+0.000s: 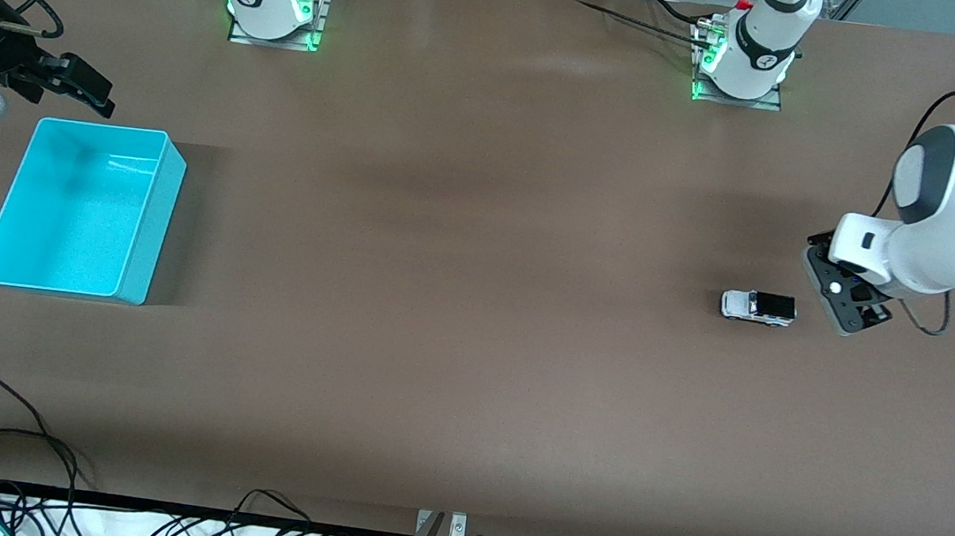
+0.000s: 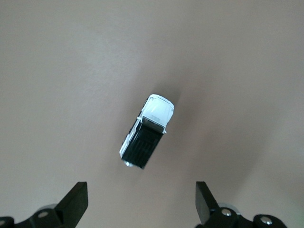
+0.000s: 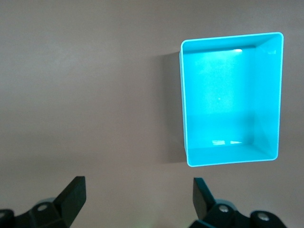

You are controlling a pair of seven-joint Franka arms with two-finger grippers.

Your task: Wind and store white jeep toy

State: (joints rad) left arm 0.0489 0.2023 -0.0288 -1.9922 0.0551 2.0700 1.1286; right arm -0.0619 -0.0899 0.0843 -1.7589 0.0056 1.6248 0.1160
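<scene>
The white jeep toy is seen resting on its wheels on the brown tabletop, toward the left arm's end, well apart from the turquoise bin, which is set at the right arm's end of the tabletop. The toy's black roof panel is turned toward the left claw, which is held just beside the toy, well above the tabletop. In the left wrist view, the toy is shown lying on bare tabletop, and the left claw is seen released, its two dark fingers spread wide with nothing between them. The right claw is held up over the tabletop beside the bin's rim, where the right arm waits. In the right wrist view the bin is shown with nothing in it, and the right claw is likewise released, nothing being grasped.
</scene>
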